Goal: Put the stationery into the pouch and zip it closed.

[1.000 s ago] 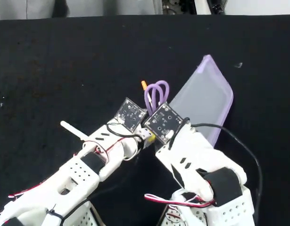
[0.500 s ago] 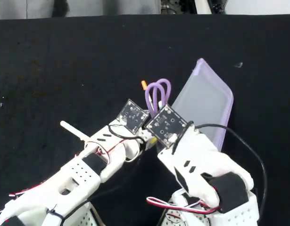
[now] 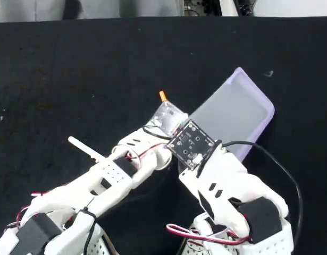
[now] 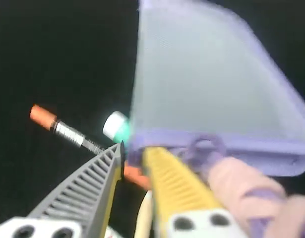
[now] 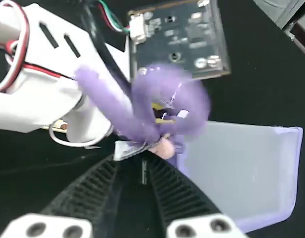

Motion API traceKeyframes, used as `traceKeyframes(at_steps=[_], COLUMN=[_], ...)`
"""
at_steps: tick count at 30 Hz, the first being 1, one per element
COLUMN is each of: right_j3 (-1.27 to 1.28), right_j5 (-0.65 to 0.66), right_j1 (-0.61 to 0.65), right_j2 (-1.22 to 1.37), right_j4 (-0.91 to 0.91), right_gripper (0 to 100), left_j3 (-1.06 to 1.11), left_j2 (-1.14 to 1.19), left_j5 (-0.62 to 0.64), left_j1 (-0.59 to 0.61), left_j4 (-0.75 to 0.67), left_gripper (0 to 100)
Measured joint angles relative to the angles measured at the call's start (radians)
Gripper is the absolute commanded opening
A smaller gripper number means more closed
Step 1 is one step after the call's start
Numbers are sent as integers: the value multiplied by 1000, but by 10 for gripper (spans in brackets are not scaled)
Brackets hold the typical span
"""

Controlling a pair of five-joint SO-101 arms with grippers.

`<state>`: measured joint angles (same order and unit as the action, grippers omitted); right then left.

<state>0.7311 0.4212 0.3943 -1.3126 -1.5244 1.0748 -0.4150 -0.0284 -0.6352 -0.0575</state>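
Since a second ago my left arm has pushed forward over the purple cord, and the pouch point(image 3: 235, 111) has slid sideways. It is one translucent lilac pouch, lying just ahead of both grippers. My right gripper point(image 5: 137, 157) is clamped on its purple cord point(image 5: 110, 104). My left gripper point(image 4: 132, 151) sits at the pouch's edge; I cannot tell its grip. One orange-tipped pen point(image 4: 63, 128) and one white stick point(image 3: 86, 147) lie on the black table point(image 3: 73, 58).
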Motion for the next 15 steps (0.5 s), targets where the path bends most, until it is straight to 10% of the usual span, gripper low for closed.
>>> traceKeyframes(at_steps=[15], right_j3=[-58], right_j5=[0], right_j1=[5], right_j2=[0], right_j4=[-74], right_gripper=[11], left_j3=[-12], left_j2=[6], left_j5=[-8], left_j1=[23], left_j4=[0], left_gripper=[29])
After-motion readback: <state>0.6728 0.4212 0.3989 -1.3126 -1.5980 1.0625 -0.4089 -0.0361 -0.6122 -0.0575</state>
